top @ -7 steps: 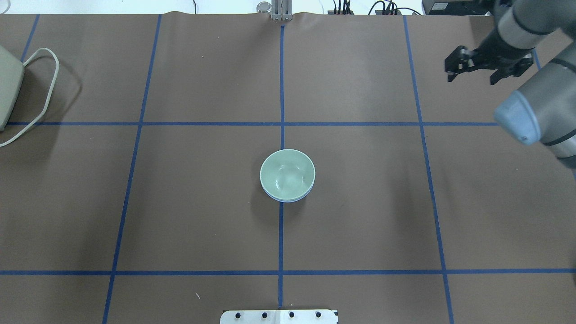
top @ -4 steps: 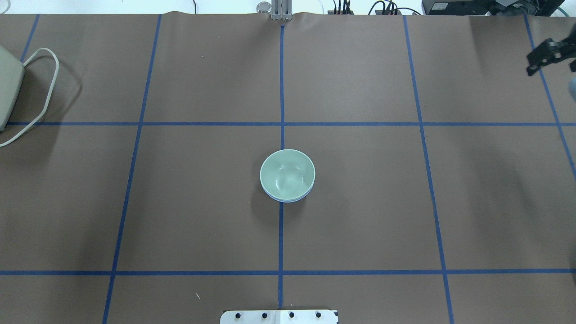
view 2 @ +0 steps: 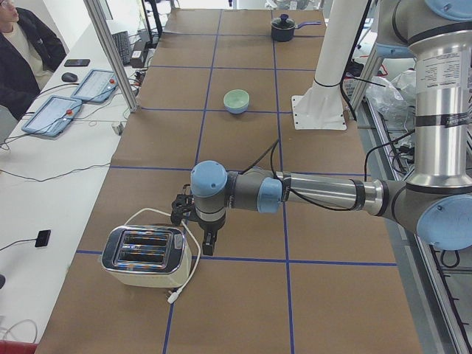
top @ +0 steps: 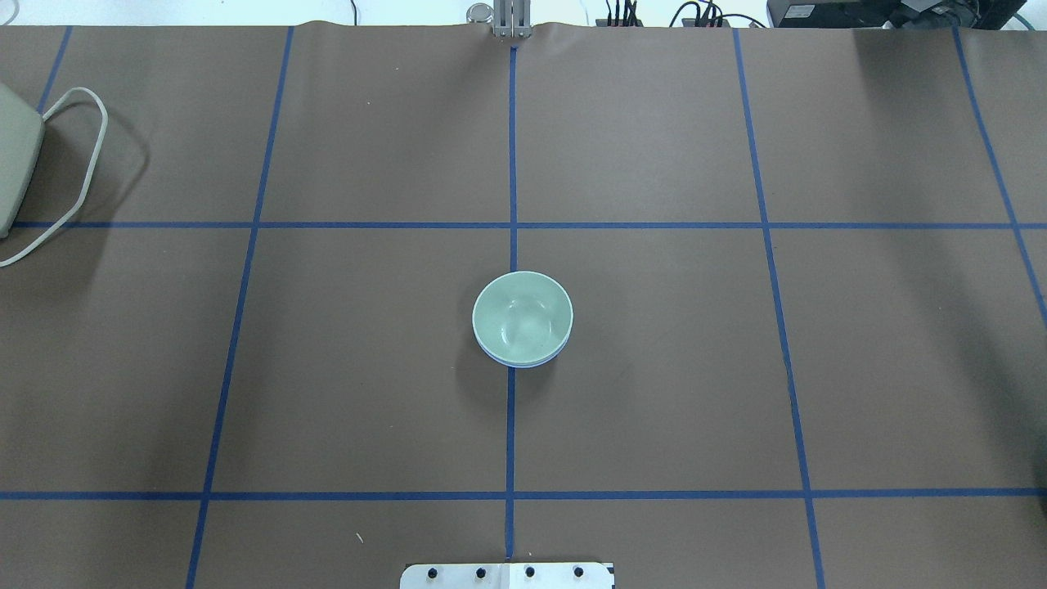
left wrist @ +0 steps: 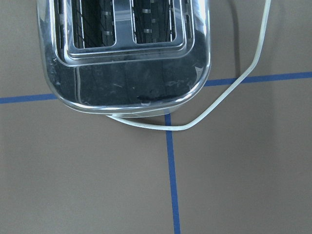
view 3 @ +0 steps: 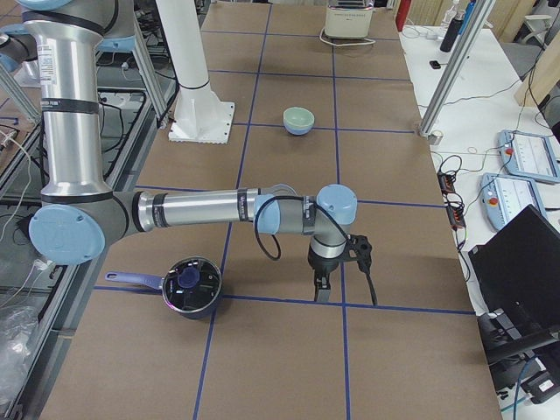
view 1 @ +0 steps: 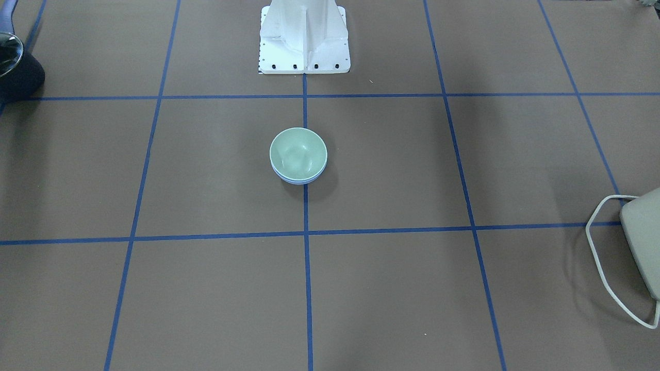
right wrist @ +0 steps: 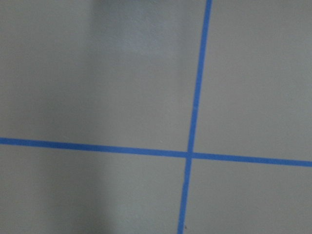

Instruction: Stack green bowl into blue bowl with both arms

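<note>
The green bowl [top: 522, 315] sits nested inside the blue bowl [top: 517, 362] at the table's centre; only the blue bowl's rim shows beneath it. Both also show in the front-facing view, green bowl [view 1: 298, 152] in blue bowl [view 1: 299, 181]. My left gripper [view 2: 200, 236] shows only in the exterior left view, well above the table beside the toaster, far from the bowls. My right gripper [view 3: 322, 284] shows only in the exterior right view, well above the table near a pot, also far from the bowls. I cannot tell whether either is open or shut.
A chrome toaster [view 2: 144, 254] with a white cord stands at the table's left end and fills the top of the left wrist view [left wrist: 126, 48]. A dark lidded pot [view 3: 191, 284] stands at the right end. The white pedestal [view 1: 304, 36] stands on my side of the bowls.
My right arm and gripper have moved rightwards out of the overhead view. The bowls have not moved.
</note>
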Tool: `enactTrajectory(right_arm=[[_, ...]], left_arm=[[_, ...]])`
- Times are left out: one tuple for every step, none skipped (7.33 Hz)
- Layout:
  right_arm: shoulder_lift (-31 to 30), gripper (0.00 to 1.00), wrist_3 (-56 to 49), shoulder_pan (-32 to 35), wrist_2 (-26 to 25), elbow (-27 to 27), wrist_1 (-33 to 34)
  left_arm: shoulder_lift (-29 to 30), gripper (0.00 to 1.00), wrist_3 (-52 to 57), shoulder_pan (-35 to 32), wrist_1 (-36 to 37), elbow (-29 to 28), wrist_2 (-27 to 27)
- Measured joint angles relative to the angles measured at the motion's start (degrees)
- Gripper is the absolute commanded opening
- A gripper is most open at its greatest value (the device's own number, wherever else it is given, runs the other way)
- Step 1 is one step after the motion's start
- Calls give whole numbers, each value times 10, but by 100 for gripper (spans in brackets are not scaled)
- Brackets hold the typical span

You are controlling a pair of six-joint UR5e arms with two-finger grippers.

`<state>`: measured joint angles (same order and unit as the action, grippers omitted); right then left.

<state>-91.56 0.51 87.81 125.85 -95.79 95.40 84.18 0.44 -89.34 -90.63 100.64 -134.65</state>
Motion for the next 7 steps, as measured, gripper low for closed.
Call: enactTrajectory(right_arm=[[-14,100,-1,6,0,0,0],[-20,100,0,10,0,-1,0],[-21,100,2,11,1,-3,0],[-22,100,4,11,1,-4,0],[-22,100,5,12,1,-5,0],[-22,100,5,12,1,-5,-1],[-21,100,5,12,1,-6,-1]], left_arm=[[-2,99,0,0,-1,0,0],[-3,99,0,0,-1,0,0],[-3,99,0,0,-2,0,0],[-4,99,0,0,-2,0,0],[-6,99,0,0,-2,0,0],[-8,99,0,0,-2,0,0],[-10,99,0,0,-2,0,0]])
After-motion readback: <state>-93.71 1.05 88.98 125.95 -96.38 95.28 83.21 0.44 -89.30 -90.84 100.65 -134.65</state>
